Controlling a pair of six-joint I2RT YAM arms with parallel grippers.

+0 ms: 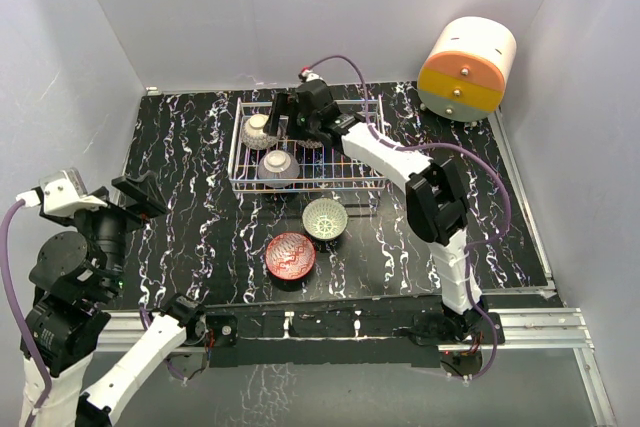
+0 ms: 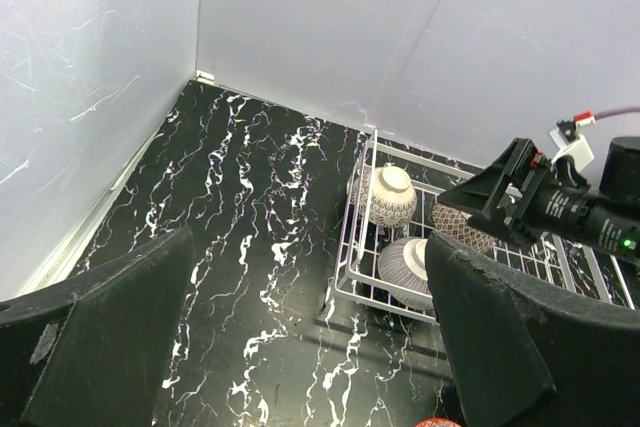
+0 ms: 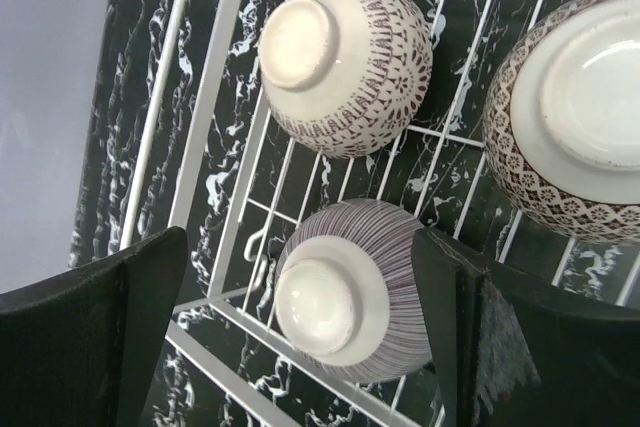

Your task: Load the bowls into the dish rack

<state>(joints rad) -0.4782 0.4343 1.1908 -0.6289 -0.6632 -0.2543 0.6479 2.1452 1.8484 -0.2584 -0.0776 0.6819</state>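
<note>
The white wire dish rack (image 1: 372, 183) stands at the back middle of the table. Three bowls lie upside down in it: a brown-patterned one (image 3: 345, 52), a striped one (image 3: 350, 292) and a third (image 3: 575, 127) at the right. My right gripper (image 1: 287, 124) hovers open over the rack, its jaws above and behind the striped bowl and apart from it. The pale green bowl (image 1: 325, 218) and the red bowl (image 1: 290, 255) sit upright on the table in front of the rack. My left gripper (image 1: 145, 197) is open and empty at the left.
A round orange-and-cream drawer unit (image 1: 466, 69) stands at the back right. White walls close in the black marbled table on three sides. The right arm reaches across the middle of the table to the rack.
</note>
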